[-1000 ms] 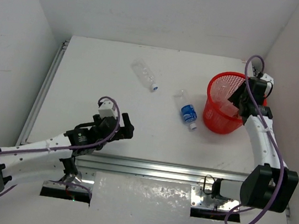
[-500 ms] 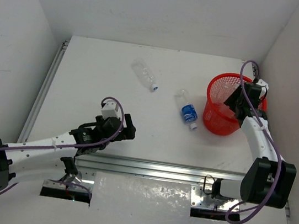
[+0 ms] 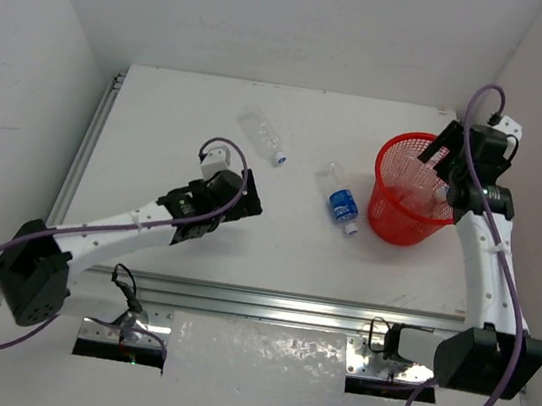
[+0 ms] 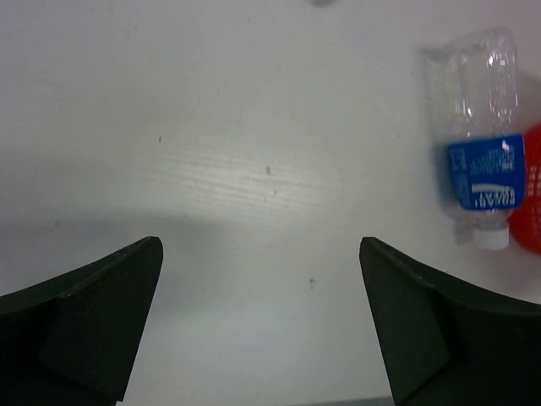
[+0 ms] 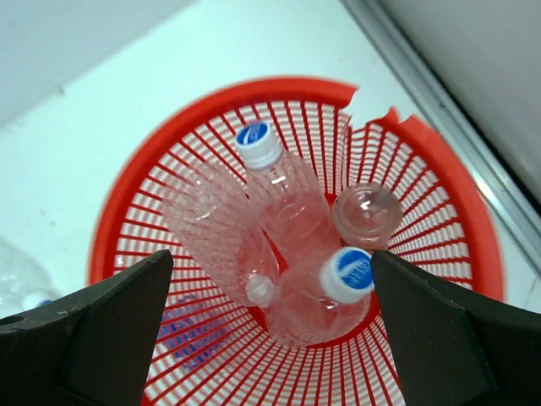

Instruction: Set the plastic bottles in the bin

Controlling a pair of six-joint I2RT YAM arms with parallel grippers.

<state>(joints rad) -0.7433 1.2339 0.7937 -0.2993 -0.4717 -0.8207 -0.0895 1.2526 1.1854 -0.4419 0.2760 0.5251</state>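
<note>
The bin [image 3: 387,222], a red mesh basket, stands at the table's back right. Looking down in the right wrist view, the bin [image 5: 108,224] holds several clear plastic bottles [image 5: 292,203], two with blue-and-white caps. My right gripper [image 3: 445,167] hangs open above the bin's right side, its jaws [image 5: 272,258] empty. A blue-labelled bottle [image 3: 338,200] lies on the table just left of the bin. A plain clear bottle [image 3: 263,134] lies further back. My left gripper [image 3: 243,202] is open and empty over bare table, with the labelled bottle [image 4: 478,169] ahead to its right.
A metal rail [image 3: 287,306] runs along the table's near edge and another [image 3: 79,166] along the left side. White walls close in the back and both sides; the right wall is close behind the bin. The bin's rim has a broken notch [image 5: 372,114].
My right gripper has opened wide and lifted up out of the bin toward its right side. My left arm has reached forward and to the right, nearer the labelled bottle.
</note>
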